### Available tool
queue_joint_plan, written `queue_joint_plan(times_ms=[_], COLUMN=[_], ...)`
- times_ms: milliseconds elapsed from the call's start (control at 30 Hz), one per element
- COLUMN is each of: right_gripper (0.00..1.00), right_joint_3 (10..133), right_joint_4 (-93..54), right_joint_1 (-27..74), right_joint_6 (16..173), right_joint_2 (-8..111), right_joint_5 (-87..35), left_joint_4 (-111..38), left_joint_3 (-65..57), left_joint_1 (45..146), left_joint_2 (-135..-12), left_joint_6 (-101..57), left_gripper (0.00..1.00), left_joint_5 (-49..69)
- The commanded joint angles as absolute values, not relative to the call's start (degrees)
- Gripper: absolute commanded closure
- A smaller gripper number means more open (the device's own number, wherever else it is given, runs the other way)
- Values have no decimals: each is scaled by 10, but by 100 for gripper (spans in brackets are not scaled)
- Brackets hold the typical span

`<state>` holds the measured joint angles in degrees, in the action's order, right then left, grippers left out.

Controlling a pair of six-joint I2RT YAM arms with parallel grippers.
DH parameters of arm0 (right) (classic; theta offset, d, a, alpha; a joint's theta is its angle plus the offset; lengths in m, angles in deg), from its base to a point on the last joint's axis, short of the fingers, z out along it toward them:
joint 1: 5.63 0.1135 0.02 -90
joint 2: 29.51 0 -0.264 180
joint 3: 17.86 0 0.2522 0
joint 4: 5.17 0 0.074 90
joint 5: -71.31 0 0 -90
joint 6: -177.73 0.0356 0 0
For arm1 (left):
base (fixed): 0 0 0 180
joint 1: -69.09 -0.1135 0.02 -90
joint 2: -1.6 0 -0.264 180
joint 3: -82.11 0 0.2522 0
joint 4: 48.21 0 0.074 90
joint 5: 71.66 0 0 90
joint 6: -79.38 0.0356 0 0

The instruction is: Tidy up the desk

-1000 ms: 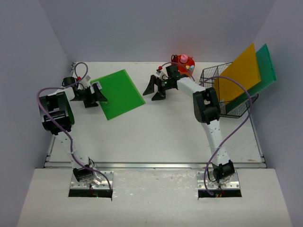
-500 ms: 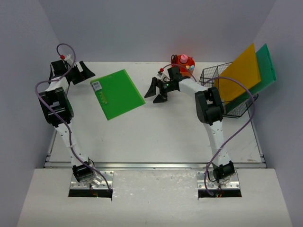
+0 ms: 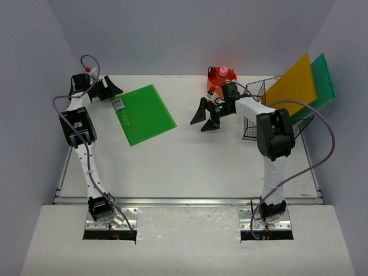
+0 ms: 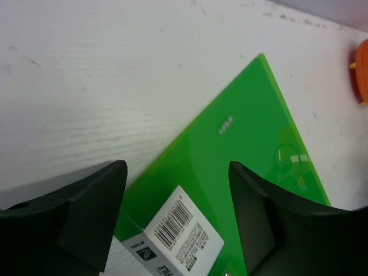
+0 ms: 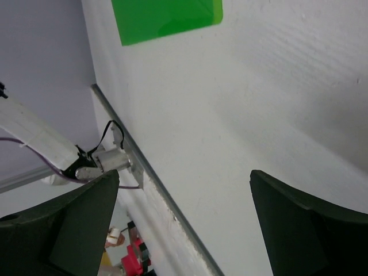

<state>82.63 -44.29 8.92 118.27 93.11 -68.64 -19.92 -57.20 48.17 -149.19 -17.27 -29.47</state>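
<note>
desk [image 3: 184, 167] lies 12 o'clock of the arm bases [image 3: 106, 211]; green folder [image 3: 144, 114] on it at 10 o'clock, white label [image 4: 183, 230] with barcode, print illegible. left gripper [image 3: 110, 90], right gripper [image 3: 206, 118]: jaws apart

A bright green folder [image 3: 142, 114] lay flat just ahead of the left jaws, its near corner showing in the gap between them [image 4: 241, 144]. A white barcode label [image 4: 184, 233] sat on that corner, closest to the left jaws. Well ahead of the right jaws the same folder's far end showed [image 5: 164, 17]. A red-orange object with a pink top [image 3: 221, 76] stood just behind the right jaws. To the right of it was a black wire basket [image 3: 250, 127], with an orange sheet [image 3: 293, 86] and a darker green sheet [image 3: 323, 80] leaning tilted out of it, the orange one in front.
</note>
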Motion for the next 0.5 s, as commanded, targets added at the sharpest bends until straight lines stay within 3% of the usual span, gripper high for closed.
queue_joint_plan(times_ms=[0, 200, 467], right_gripper=[5, 5, 5], right_joint_3=[806, 809, 731], right_joint_4=[-426, -405, -406], right_joint_1=[88, 84, 80], right_joint_6=[1208, 1258, 1268], right_joint_2=[917, 951, 984], right_joint_5=[-718, -740, -735], left_joint_4=[1, 108, 54], left_joint_3=[-466, -277, -41], left_joint_1=[500, 529, 557], left_joint_2=[-1430, -1270, -1134], left_joint_6=[-9, 143, 91], left_gripper=[38, 59, 61], left_joint_5=[-352, -308, -326])
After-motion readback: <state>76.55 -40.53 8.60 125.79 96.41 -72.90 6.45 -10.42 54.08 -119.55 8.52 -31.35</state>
